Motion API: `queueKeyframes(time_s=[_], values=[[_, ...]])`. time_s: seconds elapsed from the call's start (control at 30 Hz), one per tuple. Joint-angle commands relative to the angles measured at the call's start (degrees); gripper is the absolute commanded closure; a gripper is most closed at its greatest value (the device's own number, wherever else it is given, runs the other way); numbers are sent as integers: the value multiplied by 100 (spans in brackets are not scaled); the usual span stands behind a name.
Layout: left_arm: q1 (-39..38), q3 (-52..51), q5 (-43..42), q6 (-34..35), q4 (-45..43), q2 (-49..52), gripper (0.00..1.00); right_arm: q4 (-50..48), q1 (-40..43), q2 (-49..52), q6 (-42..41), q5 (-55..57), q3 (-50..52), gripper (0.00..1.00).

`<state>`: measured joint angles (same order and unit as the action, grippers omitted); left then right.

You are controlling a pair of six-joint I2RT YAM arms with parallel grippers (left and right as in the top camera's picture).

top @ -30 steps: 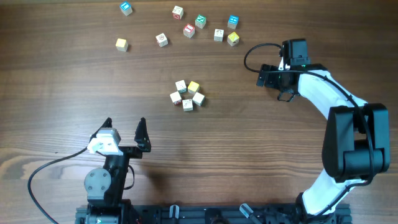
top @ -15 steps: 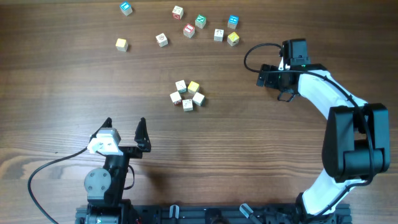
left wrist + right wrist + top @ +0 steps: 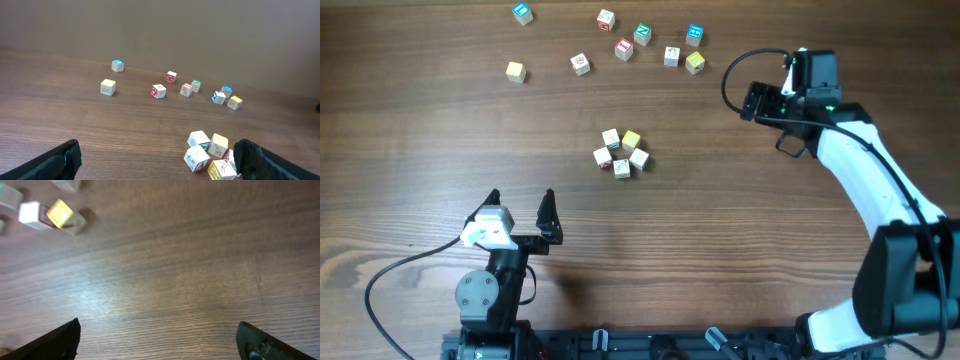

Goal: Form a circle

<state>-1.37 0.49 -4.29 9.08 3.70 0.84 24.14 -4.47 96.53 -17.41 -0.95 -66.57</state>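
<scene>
The circle point(image 3: 621, 153) is sitting as a tight five-cube ring ahead-right of the left gripper point(image 3: 521, 196) and well apart from the right gripper point(image 3: 157, 330). Both pairs of jaws are standing fully spread, gripping nothing. Looks like the right gripper is rising nearly straight up, not closing in on the yellow cube point(image 3: 62, 212) ahead-left of its jaws: should be centring on its flat faces, clearing the white cube point(image 3: 30, 212) just beside it, then setting down at the ring without nudging it

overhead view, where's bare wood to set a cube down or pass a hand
Bare wood: the band between the circle and the loose cubes, the wood left of the circle beyond the left gripper, and the stretch from the circle to the right gripper. Crowded: the far row of loose cubes.
</scene>
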Motion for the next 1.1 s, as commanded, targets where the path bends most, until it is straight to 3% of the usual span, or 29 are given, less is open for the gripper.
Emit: queueKeyframes(time_s=[0.0, 0.37, 0.47, 0.6, 0.9, 1.07], values=[[37, -17, 33, -114, 44, -50, 0, -11, -22, -212, 74, 111, -103, 0], [37, -17, 33, -114, 44, -50, 0, -7, -22, -741, 83, 122, -103, 0], [37, -17, 33, -111, 44, -50, 0, 240, -22, -977, 90, 970, -98, 0], [37, -17, 33, -114, 44, -50, 0, 393, -22, -1073, 730, 420, 186, 0], [37, -17, 33, -114, 44, -50, 0, -273, -22, -1073, 2256, -946, 1532, 0], [37, -17, 33, -114, 44, -50, 0, -1215, -22, -1073, 2382, -1292, 2317, 0]])
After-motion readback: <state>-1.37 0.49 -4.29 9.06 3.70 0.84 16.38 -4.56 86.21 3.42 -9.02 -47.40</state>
